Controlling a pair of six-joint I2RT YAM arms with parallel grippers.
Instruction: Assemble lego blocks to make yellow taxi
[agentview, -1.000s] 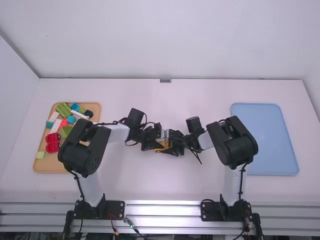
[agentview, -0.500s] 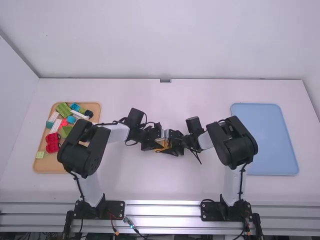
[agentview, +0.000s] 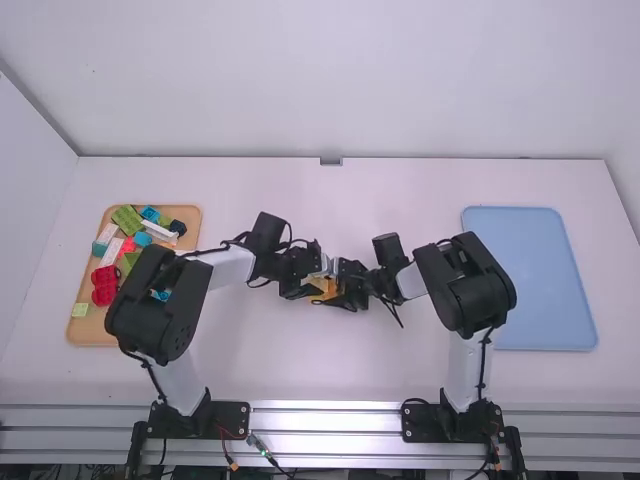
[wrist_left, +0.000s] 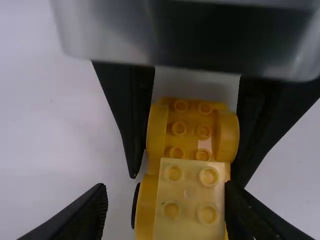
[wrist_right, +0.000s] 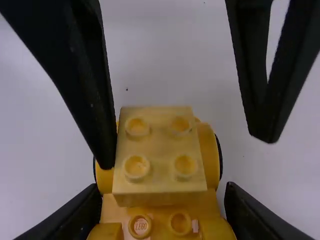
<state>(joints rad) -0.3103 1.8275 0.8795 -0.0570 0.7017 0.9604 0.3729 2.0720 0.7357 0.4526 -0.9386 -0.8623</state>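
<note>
Orange-yellow plastic taxi (wrist_left: 191, 142) looks nearly built: pale-yellow square block (wrist_left: 190, 192) on top, left gripper (wrist_left: 166, 187) spread, right gripper (wrist_right: 162, 189) clasping the taxi; probably just checking the fit remains.

Smooth, glossy plastic block (wrist_right: 159, 152).

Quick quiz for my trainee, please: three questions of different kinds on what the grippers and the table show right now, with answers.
1. How many round studs show on top of the pale yellow block?
A) two
B) four
C) six

2. True or false: the left gripper is open, with one finger standing apart from the yellow pieces.

3. Fill in the missing word: the blue tray lies on the ____ arm's side.

Key: 1. B; 2. True; 3. right
</note>
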